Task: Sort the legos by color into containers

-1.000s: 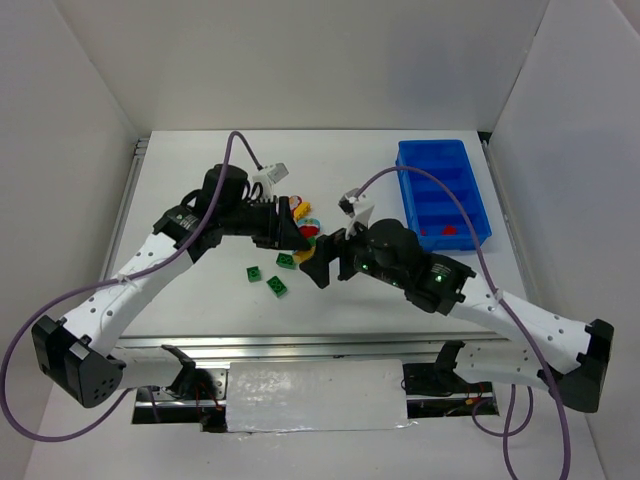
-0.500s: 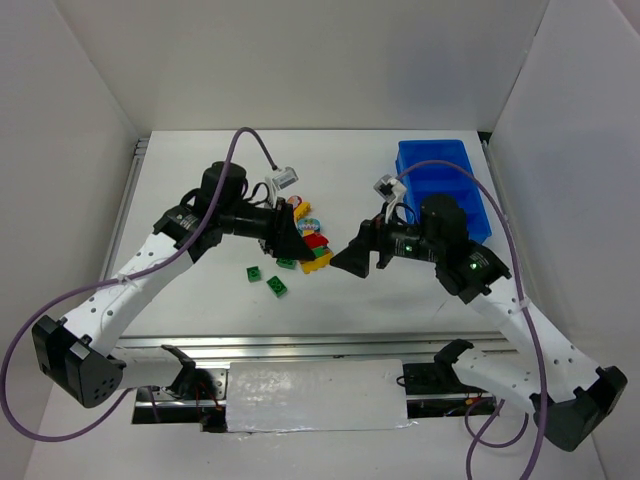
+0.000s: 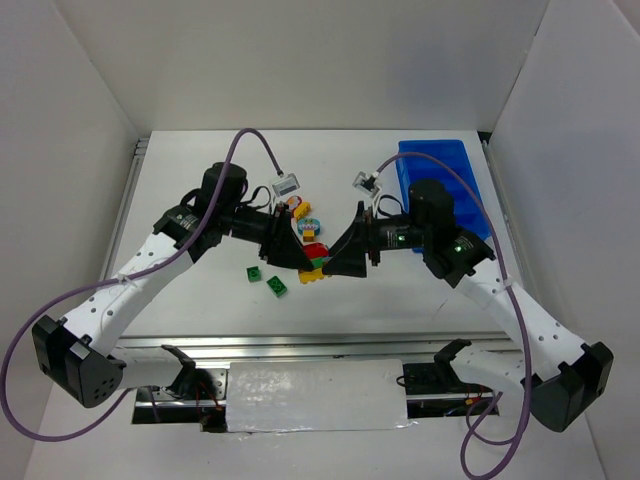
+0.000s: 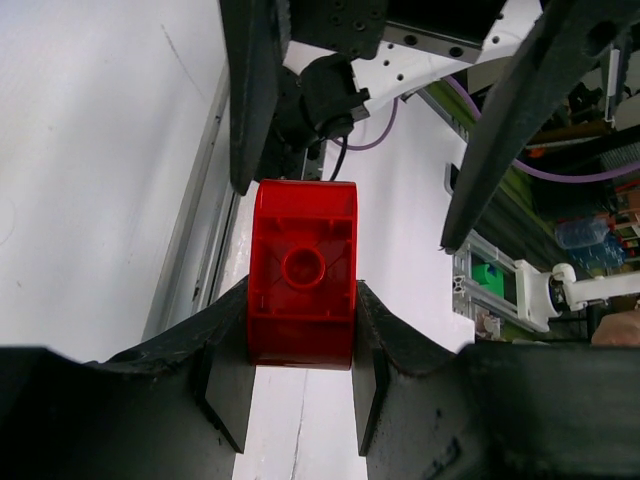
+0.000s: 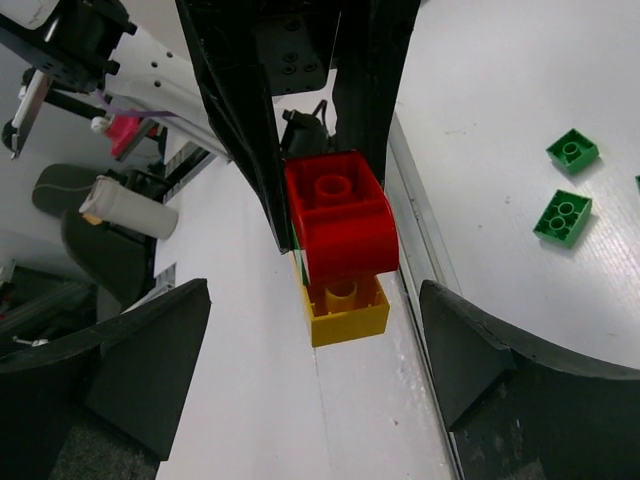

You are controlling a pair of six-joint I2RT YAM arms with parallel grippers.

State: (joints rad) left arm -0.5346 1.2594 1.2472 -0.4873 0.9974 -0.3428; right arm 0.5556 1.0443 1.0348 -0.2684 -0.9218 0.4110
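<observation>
My left gripper (image 4: 303,312) is shut on a red lego (image 4: 303,275), held above the table. In the right wrist view that red lego (image 5: 340,215) is stuck to a yellow lego (image 5: 347,306), with a sliver of green lego (image 5: 300,266) beside them. My right gripper (image 5: 318,352) is open, its fingers wide on either side of the stack and apart from it. From above, the left gripper (image 3: 292,250) and right gripper (image 3: 340,258) meet at the stack (image 3: 314,262). The blue bin of containers (image 3: 432,160) lies at the back right, partly hidden by the right arm.
Two loose green legos (image 3: 256,273) (image 3: 277,285) lie on the table left of the stack, also seen as green legos (image 5: 563,218) in the right wrist view. A few more legos, one teal (image 3: 309,228), sit behind the grippers. White walls enclose the table.
The right arm has turned its wrist and risen a little, keeping its open fingers by the stack, and they have narrowed slightly. The left gripper has kept its grip and moved a little up and sideways.
</observation>
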